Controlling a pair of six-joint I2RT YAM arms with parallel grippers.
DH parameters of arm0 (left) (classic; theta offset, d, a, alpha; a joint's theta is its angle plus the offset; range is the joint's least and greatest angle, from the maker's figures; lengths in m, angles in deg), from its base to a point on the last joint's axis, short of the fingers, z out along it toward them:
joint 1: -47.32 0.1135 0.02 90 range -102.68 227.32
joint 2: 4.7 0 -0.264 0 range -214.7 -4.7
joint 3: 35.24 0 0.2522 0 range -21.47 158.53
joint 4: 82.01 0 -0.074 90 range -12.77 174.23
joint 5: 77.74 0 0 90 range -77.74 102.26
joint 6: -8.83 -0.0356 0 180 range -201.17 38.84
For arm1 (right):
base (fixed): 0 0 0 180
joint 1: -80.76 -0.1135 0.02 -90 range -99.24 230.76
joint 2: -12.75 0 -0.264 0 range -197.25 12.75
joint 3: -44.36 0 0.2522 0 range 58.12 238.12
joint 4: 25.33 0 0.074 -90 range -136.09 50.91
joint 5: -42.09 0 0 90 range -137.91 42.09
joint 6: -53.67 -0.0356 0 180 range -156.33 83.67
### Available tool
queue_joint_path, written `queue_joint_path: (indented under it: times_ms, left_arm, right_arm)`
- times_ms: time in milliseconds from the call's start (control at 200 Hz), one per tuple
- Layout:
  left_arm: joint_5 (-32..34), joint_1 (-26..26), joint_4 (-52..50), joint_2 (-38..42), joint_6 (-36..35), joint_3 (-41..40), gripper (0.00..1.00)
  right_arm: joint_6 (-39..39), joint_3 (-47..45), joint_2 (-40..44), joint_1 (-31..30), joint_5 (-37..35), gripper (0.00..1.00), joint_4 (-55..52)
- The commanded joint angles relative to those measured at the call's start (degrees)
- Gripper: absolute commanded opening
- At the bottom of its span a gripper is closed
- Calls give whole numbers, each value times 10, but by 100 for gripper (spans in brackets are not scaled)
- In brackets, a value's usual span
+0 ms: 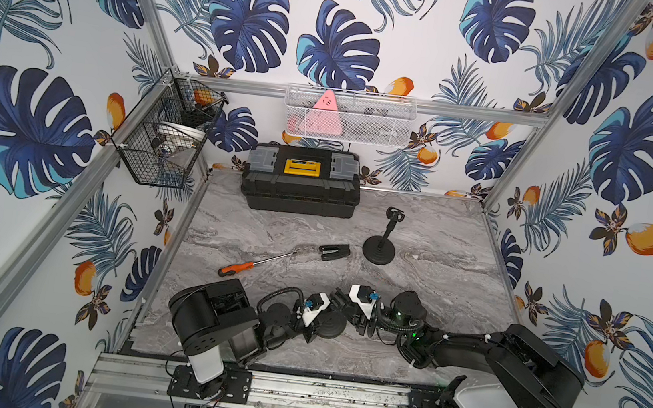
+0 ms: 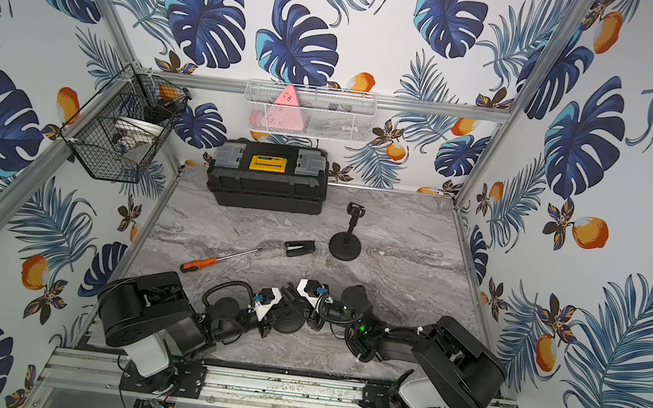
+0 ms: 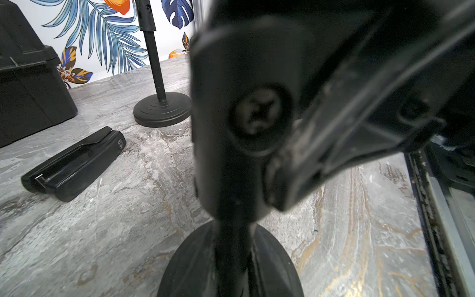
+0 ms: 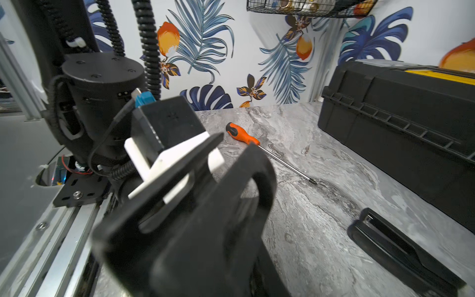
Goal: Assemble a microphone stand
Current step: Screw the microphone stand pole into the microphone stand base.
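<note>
Left gripper (image 1: 329, 303) at stand (image 1: 331, 326) by table's (image 1: 256, 222) front edge, I can't tell its grip; right gripper (image 1: 347, 301) closed alongside.

Toolbox (image 1: 300, 185) at back, screwdriver (image 1: 253, 264), clip (image 1: 335, 252), upright stand (image 1: 379, 249) mid-table, open marble (image 1: 450, 244) far right.

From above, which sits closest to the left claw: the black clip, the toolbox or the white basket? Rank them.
1. Black clip, on the table beyond the left gripper.
2. Toolbox, at the table's back.
3. White basket, hanging behind the toolbox.
</note>
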Motion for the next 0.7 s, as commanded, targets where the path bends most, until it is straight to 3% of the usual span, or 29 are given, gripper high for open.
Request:
queue_joint_path:
  times_ms: [0,215,385,520,681,696]
  left_arm:
    - [23,2,25,5,5,0,21]
    - [24,2,25,13,3,-2,20]
    - [29,2,25,16,0,-3,20]
    - [29,2,25,13,0,0,20]
    - [29,2,25,3,-4,9,17]
    - [29,2,25,1,-4,10,17]
  right_arm:
    - [-19,-8,12,-29,-139,0,-105]
    - [-57,1,13,-108,-338,0,-141]
    - [-88,2,-11,-149,-440,0,-133]
    - [-101,-2,-17,-161,-479,0,-122]
    - [-99,-7,-14,-162,-461,0,-107]
    - [-98,-8,-12,-162,-458,6,-105]
